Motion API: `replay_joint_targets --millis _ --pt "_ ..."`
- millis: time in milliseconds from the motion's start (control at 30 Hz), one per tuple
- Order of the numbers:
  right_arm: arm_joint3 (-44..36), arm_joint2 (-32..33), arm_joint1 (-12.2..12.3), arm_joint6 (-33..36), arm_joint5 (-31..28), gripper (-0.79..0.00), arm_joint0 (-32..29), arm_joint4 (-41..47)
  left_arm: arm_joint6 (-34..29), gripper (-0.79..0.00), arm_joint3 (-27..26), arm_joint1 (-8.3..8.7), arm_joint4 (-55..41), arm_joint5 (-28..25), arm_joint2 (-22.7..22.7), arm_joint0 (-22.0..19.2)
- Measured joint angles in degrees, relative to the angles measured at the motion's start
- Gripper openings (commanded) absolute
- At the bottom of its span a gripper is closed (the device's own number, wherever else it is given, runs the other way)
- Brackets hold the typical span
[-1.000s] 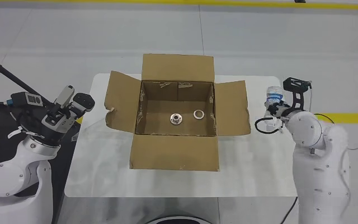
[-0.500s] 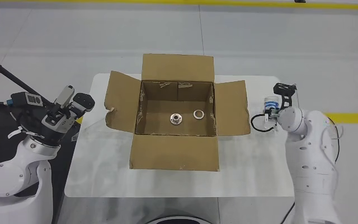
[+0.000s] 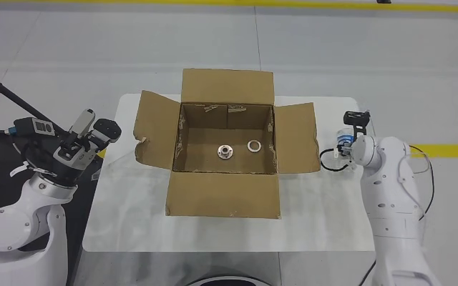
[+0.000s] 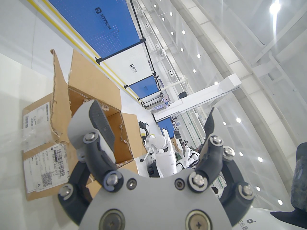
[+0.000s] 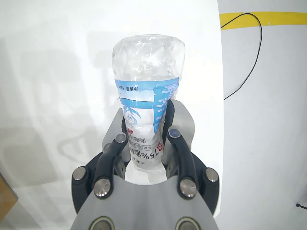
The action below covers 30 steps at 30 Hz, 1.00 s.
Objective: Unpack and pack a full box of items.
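An open cardboard box (image 3: 226, 143) stands mid-table with all flaps spread; inside lie a metal ring part (image 3: 225, 151) and a white ring (image 3: 254, 146). My right gripper (image 5: 146, 123) is shut on a clear plastic bottle (image 5: 148, 77) with a blue and white label, over the white table (image 5: 60, 37) just right of the box's right flap. In the top view the bottle (image 3: 345, 136) sits under the right wrist. My left gripper (image 4: 153, 118) is open and holds nothing, off the table's left edge, pointing toward the box (image 4: 72, 120).
The white table (image 3: 215, 229) has bare room in front of the box and along its right side. A black cable (image 5: 251, 60) runs over the floor past the table's right edge, beside a yellow floor line (image 5: 263, 15).
My right arm has swung in toward the table with the bottle, moving it left and down near the box's right flap. The left arm has not moved.
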Motion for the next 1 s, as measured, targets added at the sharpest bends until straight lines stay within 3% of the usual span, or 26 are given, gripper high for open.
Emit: replay_joint_targets --millis 467,567,700,767,833,1000 --pt "1.7 -0.69 0.08 0.99 -1.09 -0.483 0.52 0.96 0.0 0.0 0.0 0.0 0.0 0.0 0.0 0.0" --pt "1.92 -0.83 0.1 1.16 -1.01 -0.403 0.68 0.98 0.0 0.0 0.0 0.0 0.0 0.0 0.0 0.0" --pt "2.32 -0.86 0.19 1.57 -0.95 -0.379 0.92 0.74 0.0 0.0 0.0 0.0 0.0 0.0 0.0 0.0" --pt "2.28 -0.82 0.23 1.67 -0.85 -0.342 0.95 0.69 0.0 0.0 0.0 0.0 0.0 0.0 0.0 0.0" --pt "2.06 -0.74 0.29 1.82 -0.82 -0.252 0.91 0.68 0.0 0.0 0.0 0.0 0.0 0.0 0.0 0.0" --pt "1.54 -0.74 0.39 2.34 -0.77 -0.237 0.72 0.54 0.0 0.0 0.0 0.0 0.0 0.0 0.0 0.0"
